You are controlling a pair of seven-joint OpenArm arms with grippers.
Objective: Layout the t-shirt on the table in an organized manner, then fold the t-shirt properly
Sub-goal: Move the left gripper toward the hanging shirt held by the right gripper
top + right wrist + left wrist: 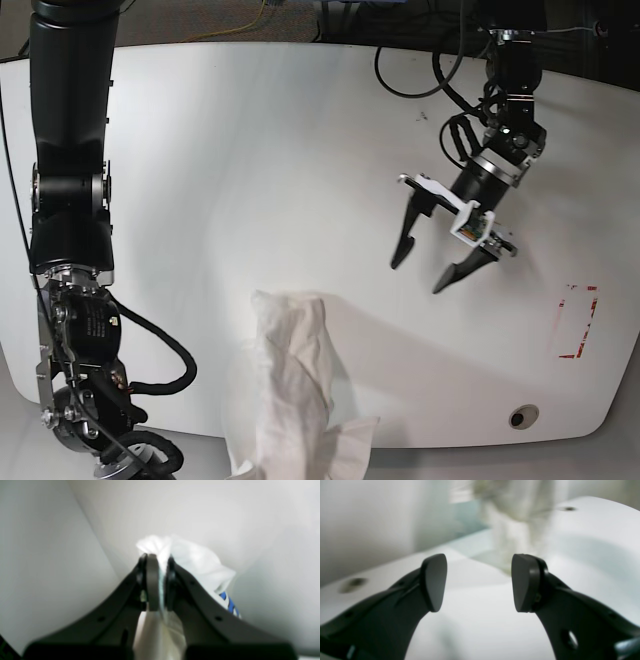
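The t-shirt (290,385) hangs as a bunched white column at the near edge of the tabletop (250,180), its lower part hanging over the tabletop. In the right wrist view, the right gripper (160,582) has its fingers (152,585) pressed together on a fold of the t-shirt (197,562), with white cloth bulging beyond the tips and a bit of blue print showing beside one finger. The left gripper (425,275) hovers above the bare tabletop, well apart from the cloth, its fingers (433,582) spread wide with nothing between them. A red tape outline (578,320) and a round grommet hole (519,417) lie near the tabletop's corner on the left arm's side. No containers are in sight.
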